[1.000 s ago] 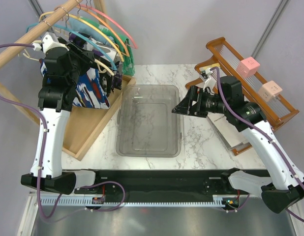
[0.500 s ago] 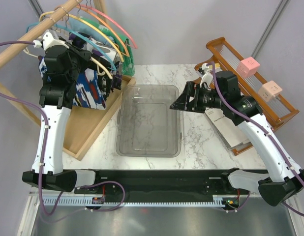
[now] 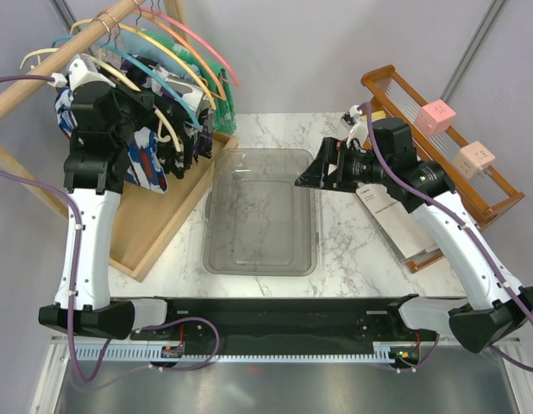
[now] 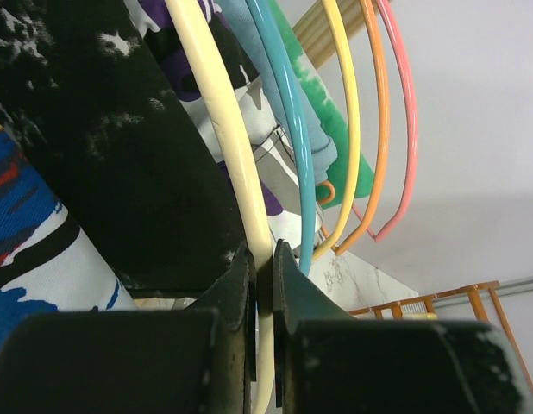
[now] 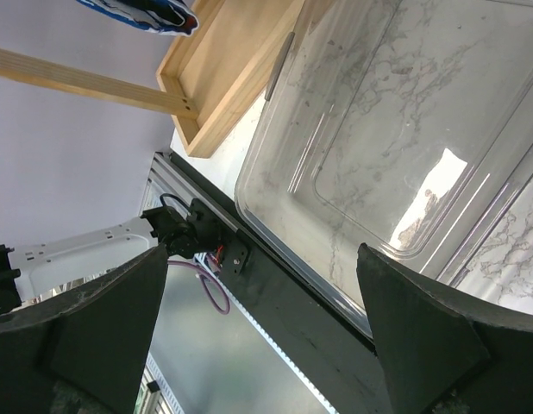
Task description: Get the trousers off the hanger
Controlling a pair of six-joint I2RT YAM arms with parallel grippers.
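Marble worktop (image 3: 353,250) carries a clear tray (image 3: 210,216). Up at the crowded rail (image 3: 25,90) on the left, my left hand (image 4: 262,259) is pinched tight on the cream hanger (image 4: 216,112). The trousers (image 4: 21,233) hang just beside it, cut off by the frame edge and partly screened by a black speckled garment (image 4: 103,147). Whether they sit on its bar I cannot tell. My right hand (image 5: 258,319) gapes wide above the tray, holding nothing.
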